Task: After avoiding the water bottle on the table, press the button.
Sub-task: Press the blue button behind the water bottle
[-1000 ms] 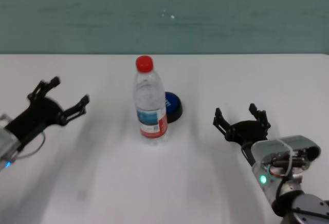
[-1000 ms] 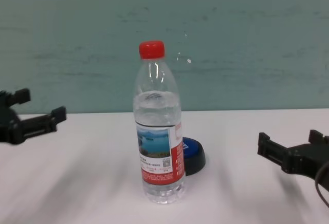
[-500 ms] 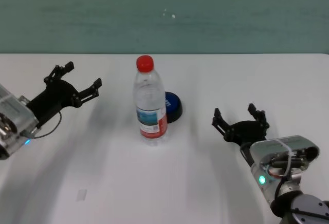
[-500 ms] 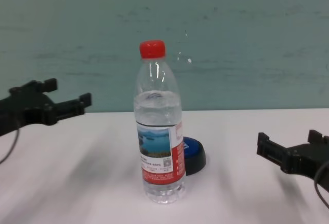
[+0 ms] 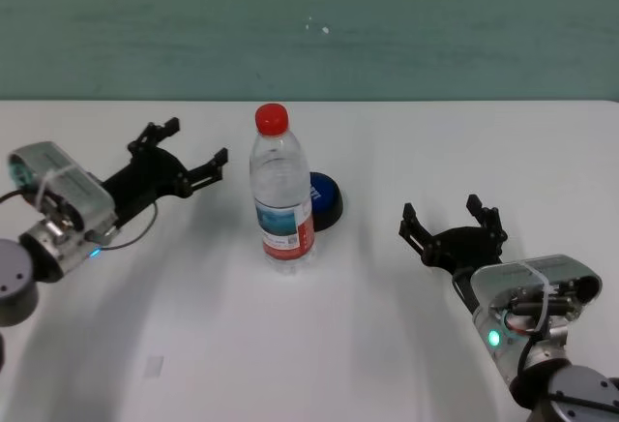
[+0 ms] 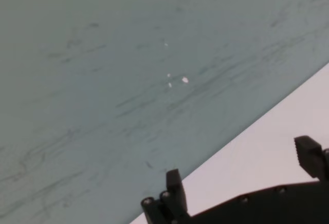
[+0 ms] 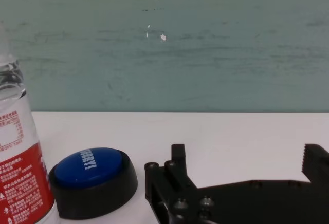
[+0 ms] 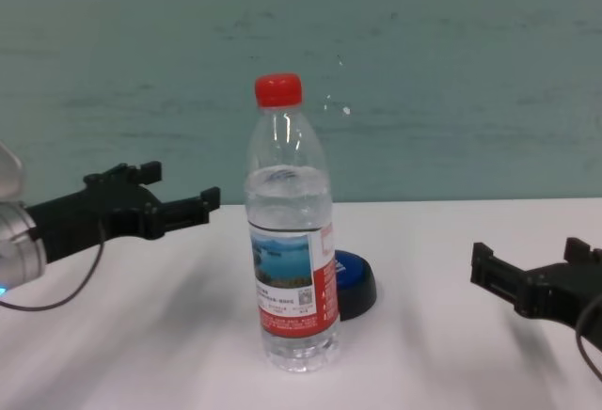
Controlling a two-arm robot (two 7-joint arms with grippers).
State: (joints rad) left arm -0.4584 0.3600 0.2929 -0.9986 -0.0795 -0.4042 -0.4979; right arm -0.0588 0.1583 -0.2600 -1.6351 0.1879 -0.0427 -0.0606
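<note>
The water bottle (image 5: 282,193) (image 8: 292,250) stands upright mid-table, clear with a red cap. Right behind it, slightly to its right, sits the blue-domed button (image 5: 327,198) (image 8: 356,281) on a black base. My left gripper (image 5: 196,141) (image 8: 182,186) hovers open low over the table just left of the bottle, not touching it. In the left wrist view, the left gripper (image 6: 241,168) shows only wall and table beyond it. My right gripper (image 5: 442,212) (image 8: 529,260) rests open to the right of the button. In the right wrist view, the right gripper (image 7: 247,158) faces bare table and wall, with the button (image 7: 90,174) and bottle (image 7: 19,170) off to its left.
The white table (image 5: 387,141) runs back to a teal wall (image 5: 435,25). A small pale scrap (image 5: 153,367) lies on the near left of the table. Bare tabletop lies between the right gripper and the button.
My left arm has swung in from the far left toward the bottle, its open gripper now close beside it. The right arm, bottle and button have not moved.
</note>
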